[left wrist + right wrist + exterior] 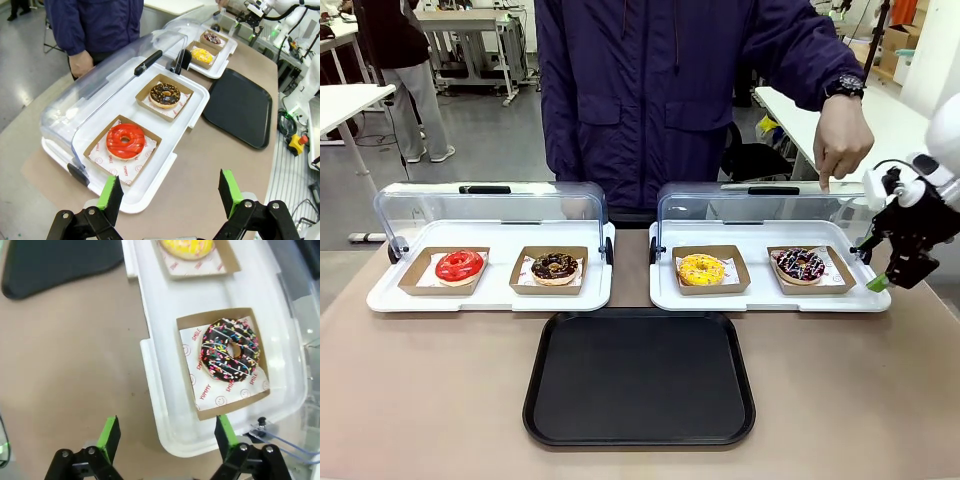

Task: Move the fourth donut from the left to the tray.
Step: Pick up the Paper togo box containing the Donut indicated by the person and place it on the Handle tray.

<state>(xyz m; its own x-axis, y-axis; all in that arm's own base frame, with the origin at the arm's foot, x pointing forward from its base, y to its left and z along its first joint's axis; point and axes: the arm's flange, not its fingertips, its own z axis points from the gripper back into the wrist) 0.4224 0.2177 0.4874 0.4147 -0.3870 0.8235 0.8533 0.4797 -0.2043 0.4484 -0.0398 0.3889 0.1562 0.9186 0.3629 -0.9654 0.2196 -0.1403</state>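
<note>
Our right claw [165,432] hangs released, jaws wide, over the near corner of a white display tray [160,405]. Just ahead we see the fourth donut [230,350] in its cardboard holder [187,330], with the black tray [50,265] well off to one side. Our left claw [170,192], also released, is much farther away.

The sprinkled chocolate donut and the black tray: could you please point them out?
sprinkled chocolate donut [214,356]: right wrist view, left side of its glazed ring.
black tray [640,385]: front view, bare middle of its floor.
</note>
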